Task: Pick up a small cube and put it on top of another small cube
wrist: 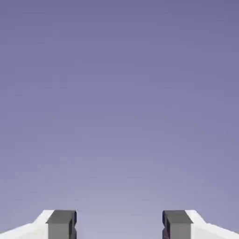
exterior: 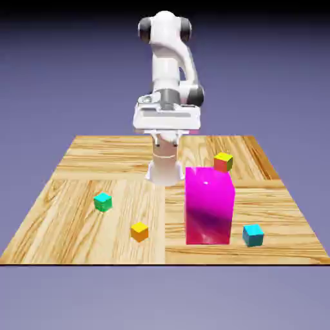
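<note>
On tbl (exterior: 71, 225), cyan cube (exterior: 253, 236), grn cube (exterior: 103, 202), gripper (wrist: 119, 225) open

Exterior high, facing robot — hand outward

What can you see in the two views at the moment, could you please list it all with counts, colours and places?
Table: one, wood-coloured, under the blocks
Large block: one, magenta, right of centre
Small cube: one, cyan-blue, near right, beside the magenta block
Small cube: one, green, left side
Small cube: one, orange, near edge, left of the magenta block
Small cube: one, yellow and red, behind the magenta block
Backdrop: one, blue-violet, all around
Arm: one, white with dark joints, far side
Claw: one, white with grey tips, open, empty
</note>
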